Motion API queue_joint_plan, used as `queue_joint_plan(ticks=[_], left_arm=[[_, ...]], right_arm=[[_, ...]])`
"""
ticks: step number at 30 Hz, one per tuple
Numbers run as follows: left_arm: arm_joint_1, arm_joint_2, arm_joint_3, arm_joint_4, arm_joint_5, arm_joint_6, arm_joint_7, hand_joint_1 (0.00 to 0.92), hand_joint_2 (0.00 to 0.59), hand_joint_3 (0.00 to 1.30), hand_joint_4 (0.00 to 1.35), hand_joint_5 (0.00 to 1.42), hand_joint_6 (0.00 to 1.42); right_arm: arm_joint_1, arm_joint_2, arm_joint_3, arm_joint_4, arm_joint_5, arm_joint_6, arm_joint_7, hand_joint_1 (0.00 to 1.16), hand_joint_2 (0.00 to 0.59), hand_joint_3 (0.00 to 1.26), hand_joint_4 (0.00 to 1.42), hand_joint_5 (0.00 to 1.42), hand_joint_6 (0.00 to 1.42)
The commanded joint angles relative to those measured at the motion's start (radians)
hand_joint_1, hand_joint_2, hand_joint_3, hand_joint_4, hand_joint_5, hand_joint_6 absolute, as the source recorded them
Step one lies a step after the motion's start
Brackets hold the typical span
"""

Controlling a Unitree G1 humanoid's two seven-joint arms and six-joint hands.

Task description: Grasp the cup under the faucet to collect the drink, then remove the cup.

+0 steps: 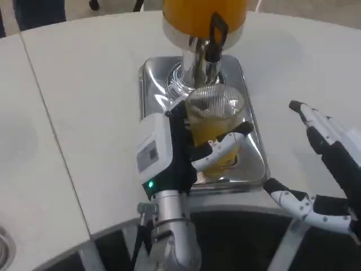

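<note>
White table (84, 113), chrome drip tray (248, 164) near its front edge, orange drink dispenser (203, 17) above. Left hand (169, 152) grips clear plastic cup (217, 116) under faucet (206, 53); right hand (330, 169) spread, empty. Cup part-filled: likely thin, squashable, sloshy; hold mid-wall, upright.

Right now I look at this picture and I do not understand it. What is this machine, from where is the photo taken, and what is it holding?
This is a humanoid robot seen from a camera on its own head, looking down at a white table. Its left hand grips a clear plastic cup that holds some yellow drink. The cup stands on a shiny metal drip tray, under the faucet of an orange drink dispenser. Its right hand waits beside the tray, fingers spread, holding nothing.
</note>
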Motion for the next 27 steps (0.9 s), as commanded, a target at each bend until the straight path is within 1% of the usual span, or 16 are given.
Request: queue_joint_plan(ticks=[1,5,6,10,13,17,19,22,24,27], left_arm=[[0.033,0.027,0.017,-0.025,-0.006,-0.02,0.002,0.614,0.036,1.1,1.04,1.42,1.42],[0.051,0.073,0.033,-0.054,-0.012,-0.037,-0.017,0.616,0.035,1.11,1.04,1.42,1.42],[0.054,0.079,0.037,-0.059,-0.014,-0.04,-0.02,0.616,0.035,1.11,1.04,1.42,1.42],[0.076,0.118,0.061,-0.095,-0.019,-0.051,-0.039,0.62,0.027,1.12,1.03,1.42,1.42],[0.09,0.139,0.07,-0.119,-0.02,-0.055,-0.054,0.622,0.024,1.12,1.03,1.42,1.42],[0.118,0.188,0.092,-0.153,-0.031,-0.076,-0.086,0.63,0.029,1.12,1.01,1.42,1.42],[0.132,0.205,0.109,-0.169,-0.052,-0.09,-0.108,0.632,0.029,1.12,1.0,1.42,1.42],[0.172,0.239,0.148,-0.234,-0.087,-0.117,-0.145,0.633,0.029,1.12,1.0,1.42,1.42],[0.19,0.249,0.164,-0.268,-0.102,-0.124,-0.166,0.633,0.029,1.12,1.0,1.42,1.42],[0.227,0.254,0.186,-0.336,-0.126,-0.128,-0.202,0.634,0.028,1.12,1.0,1.42,1.42]], right_arm=[[0.005,-0.007,0.014,0.008,0.017,-0.01,-0.027,0.57,0.369,0.0,0.0,0.0,0.06],[0.003,-0.016,0.017,0.012,0.028,-0.011,-0.035,0.57,0.37,0.0,0.0,0.0,0.06],[0.002,-0.018,0.017,0.014,0.033,-0.013,-0.037,0.57,0.37,0.0,0.0,0.0,0.06],[-0.005,-0.038,0.014,0.033,0.055,-0.023,-0.051,0.57,0.37,0.0,0.0,0.0,0.06],[-0.008,-0.06,0.011,0.056,0.068,-0.039,-0.07,0.57,0.37,0.0,0.0,0.0,0.06],[-0.002,-0.086,0.004,0.08,0.075,-0.065,-0.105,0.57,0.37,0.0,0.0,0.0,0.06],[-0.001,-0.099,0.001,0.087,0.077,-0.075,-0.117,0.57,0.37,0.0,0.0,0.0,0.06],[0.002,-0.121,-0.007,0.096,0.092,-0.087,-0.13,0.57,0.37,0.0,0.0,0.0,0.06],[0.013,-0.143,-0.015,0.098,0.102,-0.098,-0.132,0.57,0.37,0.0,0.0,0.0,0.06],[0.042,-0.176,-0.03,0.098,0.093,-0.128,-0.15,0.57,0.37,0.0,0.0,0.0,0.06]])
